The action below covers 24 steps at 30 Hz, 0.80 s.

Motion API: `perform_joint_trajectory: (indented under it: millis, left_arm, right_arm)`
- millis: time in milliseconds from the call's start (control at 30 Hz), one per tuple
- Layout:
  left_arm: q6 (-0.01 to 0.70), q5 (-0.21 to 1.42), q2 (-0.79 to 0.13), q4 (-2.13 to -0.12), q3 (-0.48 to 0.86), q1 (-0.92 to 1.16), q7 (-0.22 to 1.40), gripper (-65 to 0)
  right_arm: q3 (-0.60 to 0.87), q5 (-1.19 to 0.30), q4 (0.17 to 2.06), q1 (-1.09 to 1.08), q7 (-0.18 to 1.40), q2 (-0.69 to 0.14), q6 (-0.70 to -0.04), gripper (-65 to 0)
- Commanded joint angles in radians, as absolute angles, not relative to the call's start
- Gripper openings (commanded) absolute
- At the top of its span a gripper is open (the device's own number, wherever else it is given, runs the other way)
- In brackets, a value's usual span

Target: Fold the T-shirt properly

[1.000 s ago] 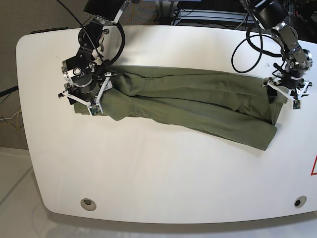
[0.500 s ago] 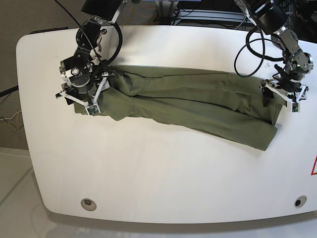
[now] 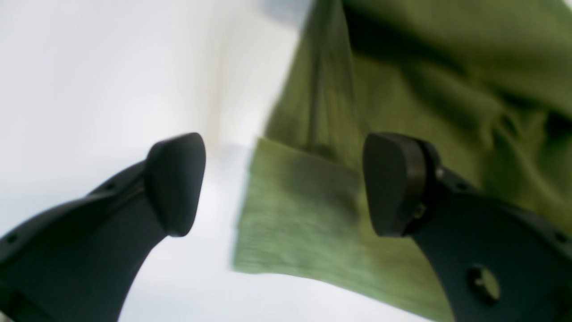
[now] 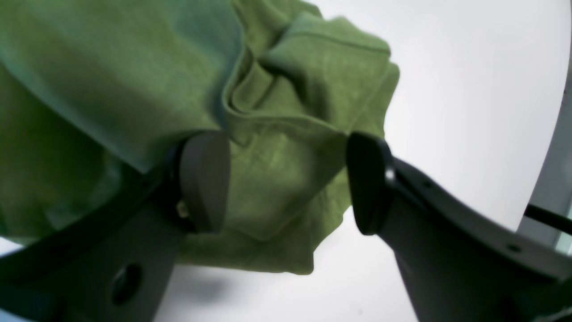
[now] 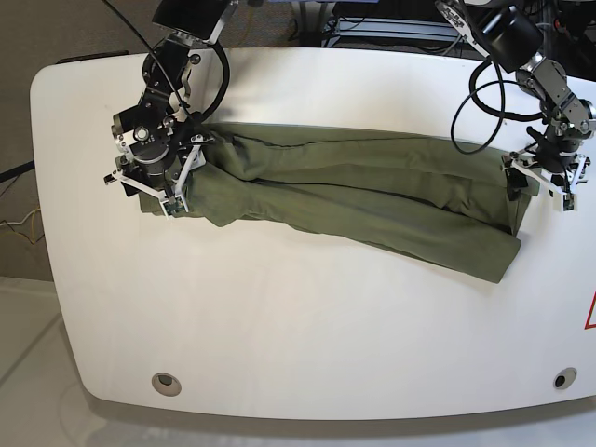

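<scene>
Olive cotton, the T-shirt [image 5: 354,200] lies in a long band left to right across the table [image 5: 279,326], each end between an open gripper's jaws: right gripper [image 4: 288,179], left gripper [image 3: 283,183].

White rounded table [image 5: 279,326], two small round holes near its front edge.

A white round-cornered table [image 5: 279,317] fills the room's centre under even light; pale glossy floor [image 5: 23,345] at eight o'clock, grey carpet [image 5: 74,28] at eleven, dark equipment frame [image 5: 391,23] at twelve.
</scene>
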<state>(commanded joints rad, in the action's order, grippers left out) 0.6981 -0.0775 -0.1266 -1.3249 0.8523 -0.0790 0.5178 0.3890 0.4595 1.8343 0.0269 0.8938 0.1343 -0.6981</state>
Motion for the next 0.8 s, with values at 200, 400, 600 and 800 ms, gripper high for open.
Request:
perform_joint_trajectory:
  millis: [200,400,600,800]
  left_arm:
    - [0.698,-0.077,-0.128,-1.236,0.855,-0.104,0.518,-12.5]
    - [0.698,-0.077,-0.13,-1.148,0.854,-0.107,0.51,-12.5]
    - [0.698,-0.076,-0.13,-1.096,0.852,-0.125,0.51,-12.5]
    - [0.698,-0.077,-0.127,-1.063,0.84,-0.134,0.512,-12.6]
  right_arm:
    - [0.375,0.461,1.834,0.028,0.894,0.134,-0.698,-25.6]
    - [0.375,0.461,1.834,0.028,0.894,0.134,-0.698,-25.6]
    - [0.375,0.461,1.834,0.028,0.894,0.134,-0.698,-25.6]
    - [0.375,0.461,1.834,0.028,0.894,0.134,-0.698,-25.6]
